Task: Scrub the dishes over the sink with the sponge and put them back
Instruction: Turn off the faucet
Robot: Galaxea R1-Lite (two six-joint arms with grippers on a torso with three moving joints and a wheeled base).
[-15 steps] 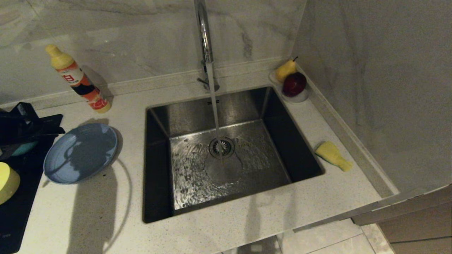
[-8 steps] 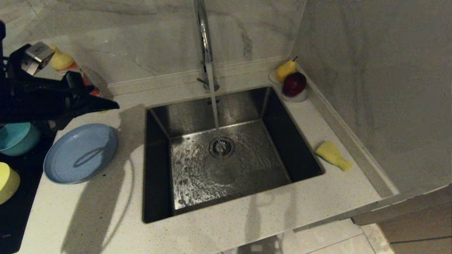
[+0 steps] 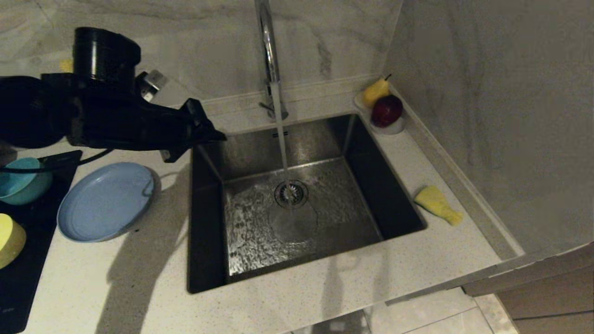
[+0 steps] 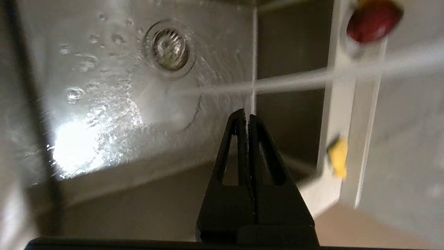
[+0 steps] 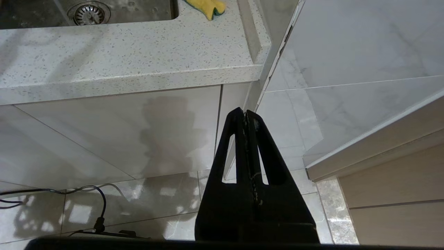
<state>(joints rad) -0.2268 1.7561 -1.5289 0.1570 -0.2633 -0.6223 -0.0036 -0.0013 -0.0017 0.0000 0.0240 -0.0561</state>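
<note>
Yellow bowl [image 3: 9,239], teal bowl [image 3: 21,180] and blue plate [image 3: 106,200] wait on the desk's left, left claw [image 3: 218,135] pressed together and empty at the sink [image 3: 206,260] rim, tap running, sponge [image 3: 437,204] far right, right claw [image 5: 245,114] shut below, so crossing that stream risks splashing.

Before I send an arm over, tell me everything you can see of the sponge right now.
The small soft yellow sponge with a thin dark green face lies squashed and pinched at one end on the speckled white countertop, just beyond the right rim of the stainless-steel sink, near the wall ledge. Only the counter touches it; no gripper is near.
</note>
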